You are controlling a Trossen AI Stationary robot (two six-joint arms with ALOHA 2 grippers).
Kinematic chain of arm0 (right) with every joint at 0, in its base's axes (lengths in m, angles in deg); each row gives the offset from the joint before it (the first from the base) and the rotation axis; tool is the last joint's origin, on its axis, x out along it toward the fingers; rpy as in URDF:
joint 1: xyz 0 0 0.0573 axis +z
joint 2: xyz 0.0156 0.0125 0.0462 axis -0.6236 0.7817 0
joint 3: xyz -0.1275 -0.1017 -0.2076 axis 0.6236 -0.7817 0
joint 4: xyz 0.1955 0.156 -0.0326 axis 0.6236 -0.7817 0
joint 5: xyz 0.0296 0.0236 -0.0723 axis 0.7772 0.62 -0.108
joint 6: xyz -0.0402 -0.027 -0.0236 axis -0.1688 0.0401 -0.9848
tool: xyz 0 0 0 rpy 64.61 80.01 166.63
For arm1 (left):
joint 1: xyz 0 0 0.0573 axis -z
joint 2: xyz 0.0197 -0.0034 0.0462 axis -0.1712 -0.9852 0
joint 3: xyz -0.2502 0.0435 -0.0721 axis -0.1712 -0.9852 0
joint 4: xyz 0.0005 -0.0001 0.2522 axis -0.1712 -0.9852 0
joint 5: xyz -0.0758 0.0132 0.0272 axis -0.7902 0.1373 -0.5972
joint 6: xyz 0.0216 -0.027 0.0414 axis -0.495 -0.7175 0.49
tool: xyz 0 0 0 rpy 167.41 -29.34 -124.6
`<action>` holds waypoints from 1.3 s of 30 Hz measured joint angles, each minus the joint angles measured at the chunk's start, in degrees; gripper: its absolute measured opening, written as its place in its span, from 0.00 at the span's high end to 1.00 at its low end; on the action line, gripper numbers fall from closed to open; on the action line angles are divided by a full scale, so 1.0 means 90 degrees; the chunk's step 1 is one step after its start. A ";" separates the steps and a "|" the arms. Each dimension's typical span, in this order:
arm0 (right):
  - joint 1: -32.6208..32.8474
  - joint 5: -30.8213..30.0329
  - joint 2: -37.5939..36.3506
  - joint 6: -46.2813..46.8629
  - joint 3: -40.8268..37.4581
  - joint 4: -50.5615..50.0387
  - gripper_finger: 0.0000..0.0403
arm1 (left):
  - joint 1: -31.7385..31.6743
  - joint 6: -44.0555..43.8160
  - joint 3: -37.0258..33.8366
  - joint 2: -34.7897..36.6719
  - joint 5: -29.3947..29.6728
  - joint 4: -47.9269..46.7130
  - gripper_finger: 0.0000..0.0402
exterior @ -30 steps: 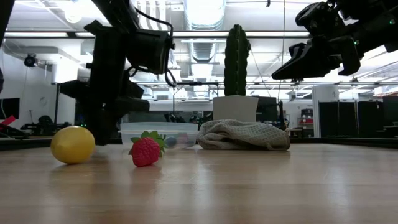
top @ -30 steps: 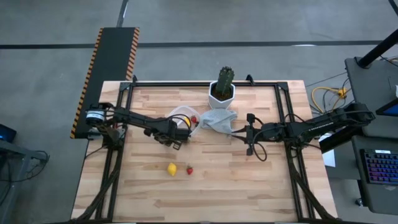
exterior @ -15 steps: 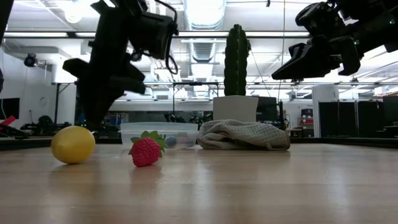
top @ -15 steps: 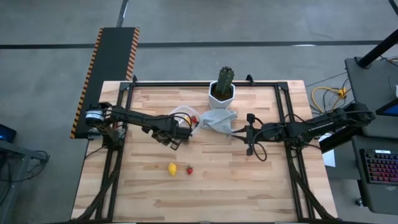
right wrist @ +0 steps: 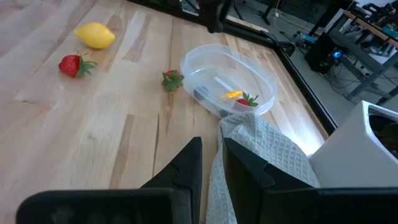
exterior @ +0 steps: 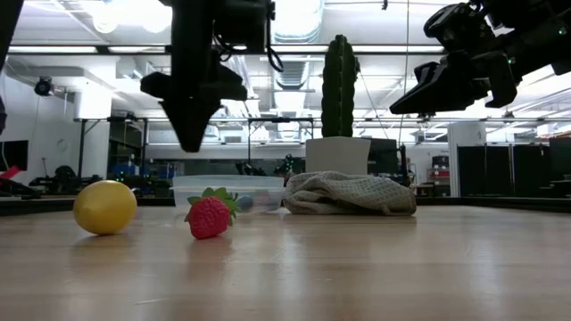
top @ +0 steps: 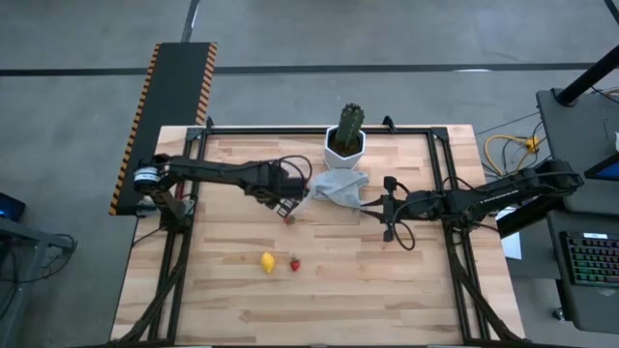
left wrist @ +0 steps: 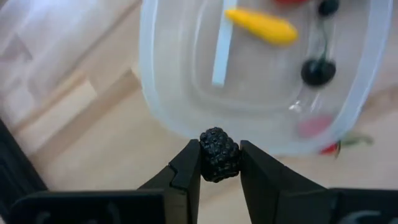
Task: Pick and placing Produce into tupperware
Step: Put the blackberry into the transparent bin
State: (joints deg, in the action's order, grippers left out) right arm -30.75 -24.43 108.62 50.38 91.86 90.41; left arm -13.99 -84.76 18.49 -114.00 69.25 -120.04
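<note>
The left gripper [left wrist: 219, 163] pinches a small dark blackberry [left wrist: 219, 155] and hangs above the near rim of the tupperware [left wrist: 168, 106], not yet over its bowl. To do this well, I'd carry it further in past the rim, lower a little, then let go. Inside lie a long yellow piece [left wrist: 261, 26] and dark round pieces. A lemon [top: 267, 262] and strawberry [top: 295, 263] wait well apart from the tupperware. The right gripper [right wrist: 211, 163], fingers close together and empty, waits beside the cloth [right wrist: 261, 155].
</note>
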 joint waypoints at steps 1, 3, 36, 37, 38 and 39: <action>0.0000 0.0000 0.0000 0.0000 0.0000 0.0000 0.86 | -0.0082 0.0140 -0.0006 0.0000 0.0016 0.0127 0.83; 0.0000 0.0000 0.0000 0.0000 0.0000 0.0000 0.86 | -0.0239 0.0419 -0.0047 -0.0003 0.0005 0.0450 0.83; 0.0000 0.0000 0.0000 0.0000 0.0000 -0.0017 0.86 | -0.0880 0.1218 -0.1367 -0.0007 -0.0228 0.2565 0.80; 0.0000 0.0000 0.0000 0.0000 0.0000 -0.0017 0.86 | -0.0880 0.1232 -0.1367 -0.0007 -0.0230 0.2565 0.77; 0.0000 0.0000 0.0000 0.0000 0.0000 -0.0017 0.86 | -0.0880 0.1308 -0.1367 -0.0007 -0.0233 0.2574 0.74; 0.0000 0.0000 0.0000 0.0000 0.0000 -0.0017 0.86 | -0.0880 0.1371 -0.1369 -0.0007 -0.0233 0.2605 0.72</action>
State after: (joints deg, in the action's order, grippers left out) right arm -30.75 -24.43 108.62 50.38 91.86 90.26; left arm -21.91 -72.42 6.16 -114.07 67.15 -96.59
